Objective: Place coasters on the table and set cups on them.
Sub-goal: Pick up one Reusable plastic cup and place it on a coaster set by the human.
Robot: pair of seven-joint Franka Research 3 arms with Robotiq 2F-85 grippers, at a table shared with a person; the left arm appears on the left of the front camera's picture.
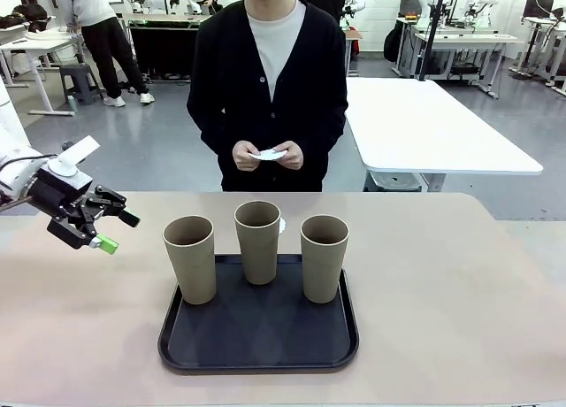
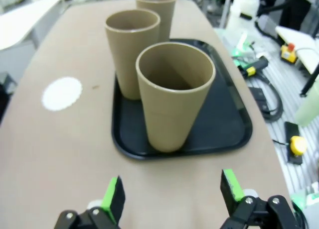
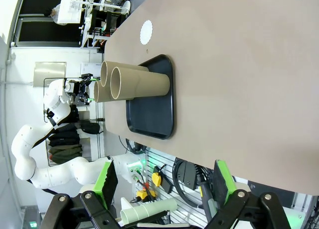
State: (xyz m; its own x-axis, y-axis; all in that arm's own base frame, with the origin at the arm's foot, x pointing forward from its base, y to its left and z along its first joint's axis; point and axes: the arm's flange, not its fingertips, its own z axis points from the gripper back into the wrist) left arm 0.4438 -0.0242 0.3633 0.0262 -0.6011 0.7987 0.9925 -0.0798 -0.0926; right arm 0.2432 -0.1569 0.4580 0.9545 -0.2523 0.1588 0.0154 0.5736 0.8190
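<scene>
Three beige cups (image 1: 257, 241) stand upright on a black tray (image 1: 256, 341) in the middle of the tan table (image 1: 442, 292). One white scalloped coaster (image 1: 283, 224) lies on the table just behind the middle cup; it appears as a disc (image 2: 62, 93) beside the tray and as a coaster (image 3: 145, 32) beyond it. The person's hands hold more white coasters (image 1: 268, 155) at waist height. My left gripper (image 1: 118, 231) hovers open left of the tray, facing the nearest cup (image 2: 174, 94). My right gripper (image 3: 164, 181) is open and empty, far from the cups (image 3: 139, 84).
A white table (image 1: 433, 124) stands behind the person at the right. Cables and tools (image 2: 259, 69) lie off the table's edge near the tray (image 2: 229, 124). Bare tabletop spreads left and right of the tray.
</scene>
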